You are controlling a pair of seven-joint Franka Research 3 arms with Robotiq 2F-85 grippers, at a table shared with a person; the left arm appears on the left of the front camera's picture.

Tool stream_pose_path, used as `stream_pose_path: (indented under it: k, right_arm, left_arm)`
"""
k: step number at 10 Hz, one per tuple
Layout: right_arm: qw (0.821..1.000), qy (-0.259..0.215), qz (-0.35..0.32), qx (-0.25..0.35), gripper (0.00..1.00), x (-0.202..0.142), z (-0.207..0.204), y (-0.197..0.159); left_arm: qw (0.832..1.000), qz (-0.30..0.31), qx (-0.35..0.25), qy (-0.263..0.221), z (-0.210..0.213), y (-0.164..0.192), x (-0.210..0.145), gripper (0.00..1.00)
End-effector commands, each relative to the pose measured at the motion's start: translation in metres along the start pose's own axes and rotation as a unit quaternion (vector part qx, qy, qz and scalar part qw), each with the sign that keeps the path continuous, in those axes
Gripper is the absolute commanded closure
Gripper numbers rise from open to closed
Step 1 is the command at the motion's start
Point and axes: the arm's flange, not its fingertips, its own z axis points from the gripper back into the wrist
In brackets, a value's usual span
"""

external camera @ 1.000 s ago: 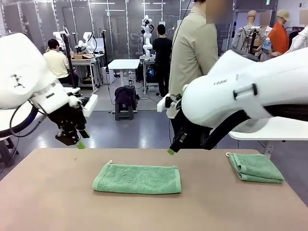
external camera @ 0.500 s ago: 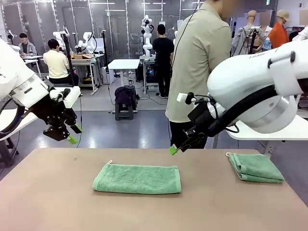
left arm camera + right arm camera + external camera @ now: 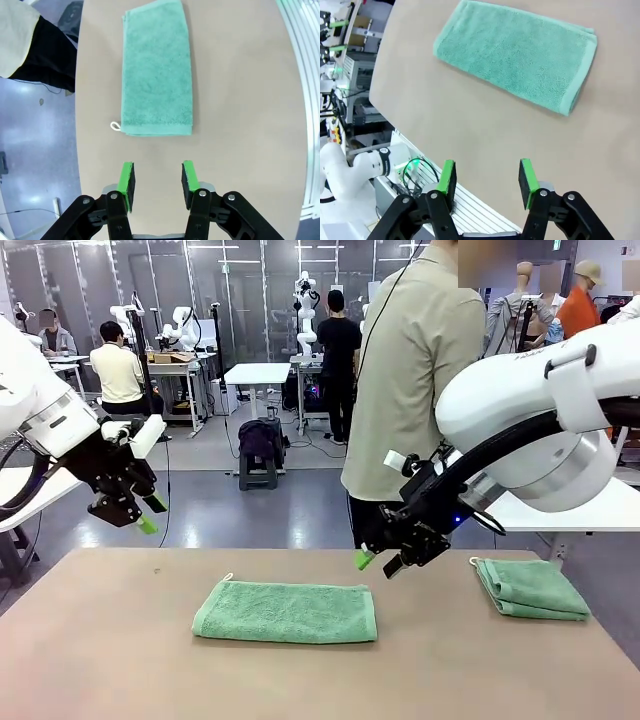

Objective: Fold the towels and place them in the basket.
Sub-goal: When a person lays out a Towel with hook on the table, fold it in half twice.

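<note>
Currently: left end effector (image 3: 152,515) aloft over the surface's (image 3: 100,660) left part, jaws apart, empty. Folded-over towel (image 3: 286,612) lies flat mid-surface, loop (image 3: 228,577) at its far-left corner. Right end effector (image 3: 377,562) near its far-right corner, jaws apart, empty. Second towel (image 3: 530,588), folded, at right. Terry likely light, limp, grippy; pinch the short-edge corners.

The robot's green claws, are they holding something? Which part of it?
Nothing. The left gripper and the right gripper hang open and empty above the table; the middle towel and the folded towel lie on it.
</note>
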Motion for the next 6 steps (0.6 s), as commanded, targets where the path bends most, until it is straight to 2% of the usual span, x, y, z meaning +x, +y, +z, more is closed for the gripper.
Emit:
stream_pose_path:
  k: [1, 2, 6]
  right_arm:
    - [1.0, -0.004, 0.002, 0.003, 0.36, 0.0, 0.0043, -0.001]
    - [1.0, -0.004, 0.002, 0.003, 0.36, 0.0, 0.0043, -0.001]
    - [1.0, -0.004, -0.001, -0.002, 0.36, 0.0007, 0.0032, -0.0016]
  left_arm:
    - [1.0, 0.001, -0.013, 0.011, -0.0013, 0.005, -0.0029, 0.5]
    - [1.0, 0.0, 0.0, 0.0, 0.0, 0.0, 0.0, 0.5]
    - [1.0, 0.001, -0.002, 0.004, -0.0021, 0.0003, -0.0008, 0.5]
